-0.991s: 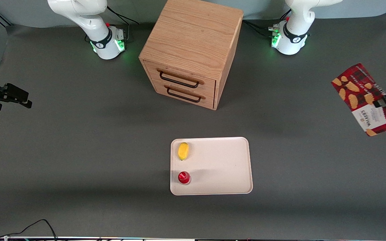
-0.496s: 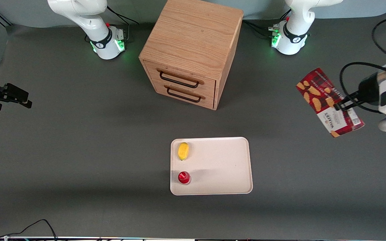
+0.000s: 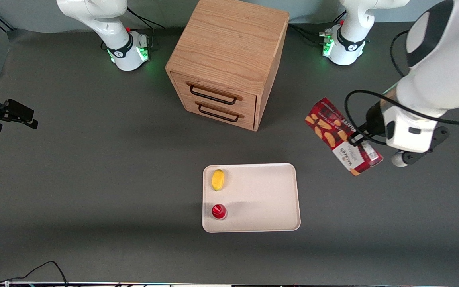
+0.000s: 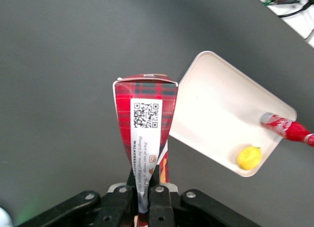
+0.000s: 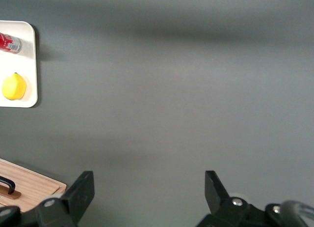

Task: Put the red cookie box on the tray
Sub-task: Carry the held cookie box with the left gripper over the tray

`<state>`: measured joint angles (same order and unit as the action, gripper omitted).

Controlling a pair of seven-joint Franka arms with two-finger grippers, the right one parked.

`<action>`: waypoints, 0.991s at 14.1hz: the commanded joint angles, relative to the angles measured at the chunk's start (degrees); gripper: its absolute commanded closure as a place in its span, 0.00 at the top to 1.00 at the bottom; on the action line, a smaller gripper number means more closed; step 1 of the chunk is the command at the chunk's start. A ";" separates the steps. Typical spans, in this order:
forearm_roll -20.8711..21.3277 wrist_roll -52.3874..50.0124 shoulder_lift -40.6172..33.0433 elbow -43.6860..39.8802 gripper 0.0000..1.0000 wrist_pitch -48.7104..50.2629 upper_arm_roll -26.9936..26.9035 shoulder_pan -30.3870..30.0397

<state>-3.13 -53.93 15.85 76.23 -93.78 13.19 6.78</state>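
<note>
My left gripper [image 3: 357, 137] is shut on the red cookie box [image 3: 339, 135], a long tartan carton with cookie pictures and a white label. It holds the box tilted in the air above the table, toward the working arm's end from the tray [image 3: 261, 199]. In the left wrist view the fingers [image 4: 159, 200] pinch the box [image 4: 145, 119] by its broad faces, and the cream-white tray [image 4: 216, 114] lies below, beside the box's end. The box does not touch the tray.
A yellow lemon [image 3: 218, 179] and a small red-capped bottle [image 3: 218, 211] sit on the tray's edge toward the parked arm. A wooden drawer cabinet [image 3: 227, 59] stands farther from the front camera than the tray. A cable [image 3: 34, 271] lies at the table's front edge.
The left arm has carried the cookie box in from the table's working-arm end toward the tray, and lower. The gripper stays shut on the box. The tray and its items have not moved.
</note>
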 commanded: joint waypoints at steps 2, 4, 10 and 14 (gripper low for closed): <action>0.58 -7.93 4.70 -2.32 0.09 -5.08 -0.53 4.19; 1.71 -9.86 7.51 -2.14 0.09 -8.33 -0.53 5.78; 6.54 -18.65 17.27 -1.79 0.09 -22.12 -0.53 8.68; 9.89 -22.00 23.60 -1.79 0.09 -30.39 -0.53 10.09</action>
<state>4.80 -73.30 36.93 76.12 -121.85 13.20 15.65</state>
